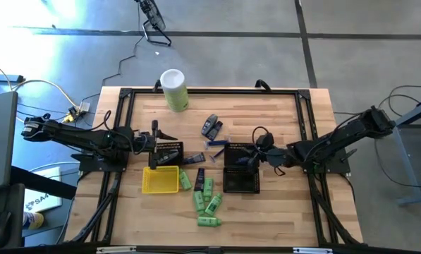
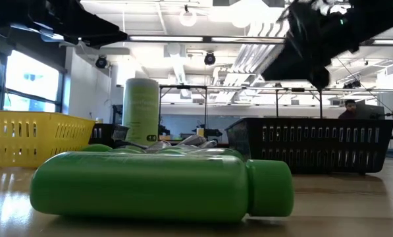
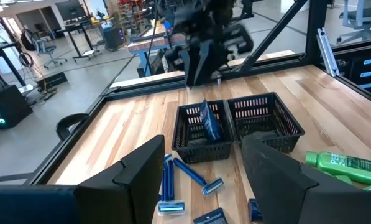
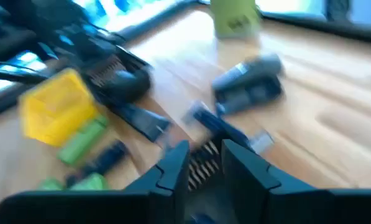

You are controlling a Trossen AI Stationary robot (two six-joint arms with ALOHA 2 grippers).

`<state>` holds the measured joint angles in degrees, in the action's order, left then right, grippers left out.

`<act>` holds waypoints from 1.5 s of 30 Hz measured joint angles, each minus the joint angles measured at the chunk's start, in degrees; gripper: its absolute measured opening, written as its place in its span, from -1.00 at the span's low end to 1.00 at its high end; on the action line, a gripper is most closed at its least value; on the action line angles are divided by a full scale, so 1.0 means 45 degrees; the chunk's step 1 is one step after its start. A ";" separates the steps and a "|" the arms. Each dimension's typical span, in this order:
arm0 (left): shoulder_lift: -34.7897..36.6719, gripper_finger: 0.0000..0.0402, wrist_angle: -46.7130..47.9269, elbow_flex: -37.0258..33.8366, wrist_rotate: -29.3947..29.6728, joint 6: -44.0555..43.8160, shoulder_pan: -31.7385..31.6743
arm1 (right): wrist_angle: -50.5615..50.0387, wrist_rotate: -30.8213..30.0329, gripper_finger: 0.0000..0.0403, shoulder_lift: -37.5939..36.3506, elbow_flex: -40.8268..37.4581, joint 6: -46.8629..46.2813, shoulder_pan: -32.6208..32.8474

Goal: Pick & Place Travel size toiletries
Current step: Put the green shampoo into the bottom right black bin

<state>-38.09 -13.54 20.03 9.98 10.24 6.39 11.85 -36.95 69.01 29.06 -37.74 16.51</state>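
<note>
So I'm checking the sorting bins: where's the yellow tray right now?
In the high view, the yellow tray sits left of centre, beside the green bottles, below the left end effector.

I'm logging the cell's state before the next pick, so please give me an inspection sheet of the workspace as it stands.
Surface: wooden table inside a black frame.
Job's things: green bottles clustered at the front middle; dark tubes and blue razors mid-table; a blue packet inside the black mesh baskets.
Clutter: yellow tray; tall pale-green canister at the back.
Grippers: left gripper open, above the yellow tray's far side; right gripper over the black mesh baskets.
Cables: yellow and white leads off the table's left.
Surroundings: grey floor; a person far off behind the table.
</note>
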 joint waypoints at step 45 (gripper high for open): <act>0.0000 0.05 -0.0028 0.0005 -0.0423 -0.2388 0.0005 | 0.5451 0.0578 -0.75 -0.0052 0.0005 0.7688 -0.0287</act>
<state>-38.09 -13.67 20.05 8.08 -0.51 6.42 36.38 -34.35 68.77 29.08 -3.14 15.22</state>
